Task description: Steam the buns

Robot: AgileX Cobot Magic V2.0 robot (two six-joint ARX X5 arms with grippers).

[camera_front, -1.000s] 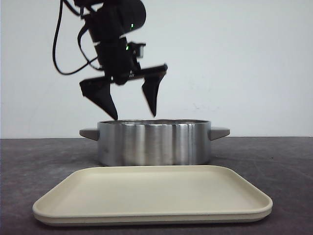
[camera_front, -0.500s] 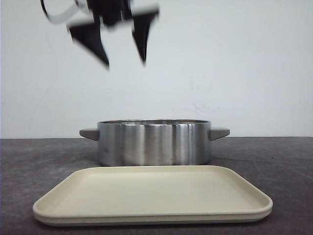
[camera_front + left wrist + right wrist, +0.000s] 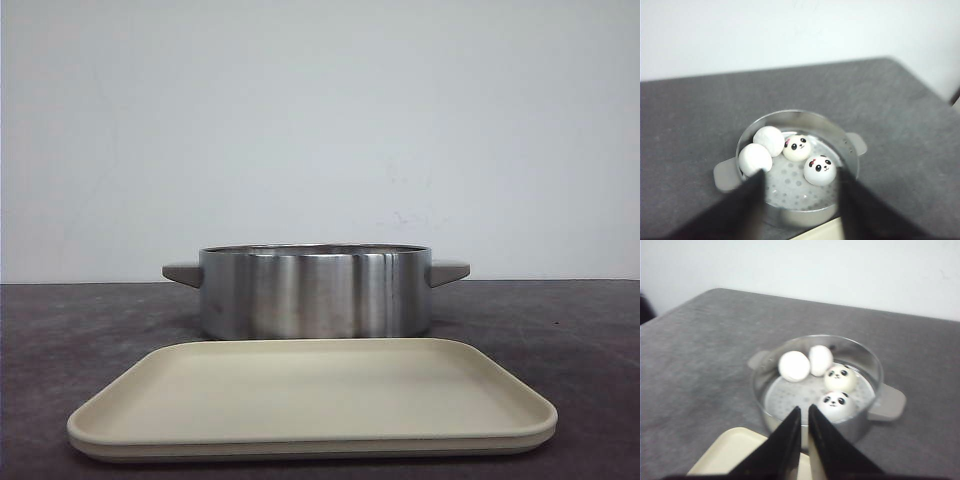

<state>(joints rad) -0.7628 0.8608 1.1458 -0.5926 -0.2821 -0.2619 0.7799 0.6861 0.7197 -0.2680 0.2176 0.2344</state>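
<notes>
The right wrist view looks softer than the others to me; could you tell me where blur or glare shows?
Right wrist view: slightly soft throughout, buns included. Left wrist view: the dark left pincer fingers blurred. Front view: sharp, bright streaks on the steel pot.

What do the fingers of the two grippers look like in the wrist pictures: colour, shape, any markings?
Both grippers have plain black fingers, flat and tapering toward the tips, with no markings visible. The left gripper looks blurred; the right gripper shows straighter, sharper edges. No cables or arm links appear.
</notes>
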